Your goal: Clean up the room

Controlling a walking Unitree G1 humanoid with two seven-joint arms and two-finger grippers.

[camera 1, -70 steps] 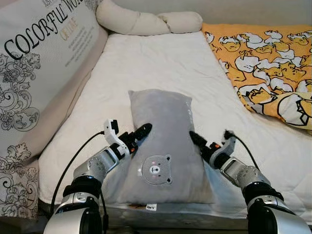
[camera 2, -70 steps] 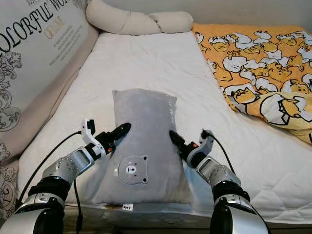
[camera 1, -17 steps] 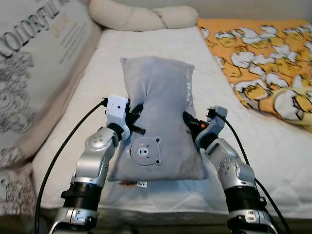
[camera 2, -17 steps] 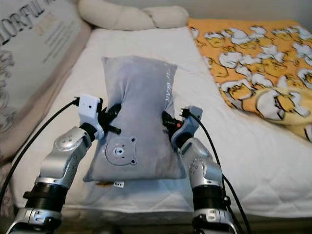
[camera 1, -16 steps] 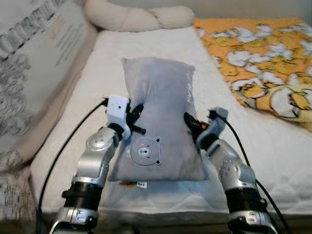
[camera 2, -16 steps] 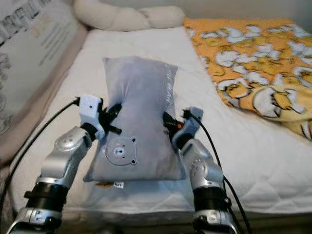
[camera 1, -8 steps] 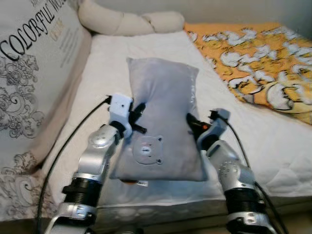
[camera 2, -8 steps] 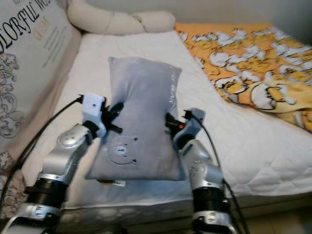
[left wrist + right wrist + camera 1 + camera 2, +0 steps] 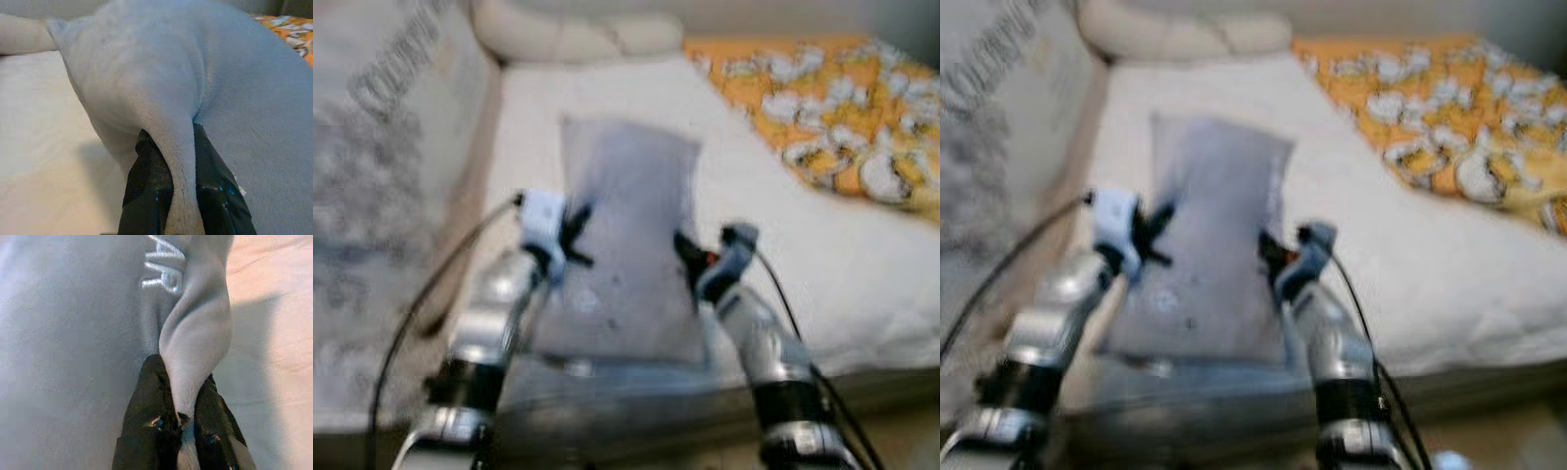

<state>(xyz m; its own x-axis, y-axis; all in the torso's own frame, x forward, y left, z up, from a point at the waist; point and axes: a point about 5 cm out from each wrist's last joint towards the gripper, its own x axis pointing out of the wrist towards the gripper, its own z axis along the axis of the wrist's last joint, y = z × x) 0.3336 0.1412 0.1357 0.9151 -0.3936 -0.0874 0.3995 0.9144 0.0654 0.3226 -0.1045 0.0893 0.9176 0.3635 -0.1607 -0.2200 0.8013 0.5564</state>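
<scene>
Pincers both clamped on grey pillow (image 9: 626, 245), held up over the bed (image 9: 822, 245).
Head views, blurred: left pincer (image 9: 570, 235) and right pincer (image 9: 690, 262) grip opposite side edges, so it hangs level. Left wrist: fingers (image 9: 146, 186) pinch a fabric fold. Right wrist: fingers (image 9: 146, 431) pinch the seam by the lettering.

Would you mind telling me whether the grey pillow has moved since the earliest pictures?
Yes. The pillow lay flat on the mattress then; now the left gripper and right gripper pinch its side edges and hold it lifted off the mattress.
</scene>
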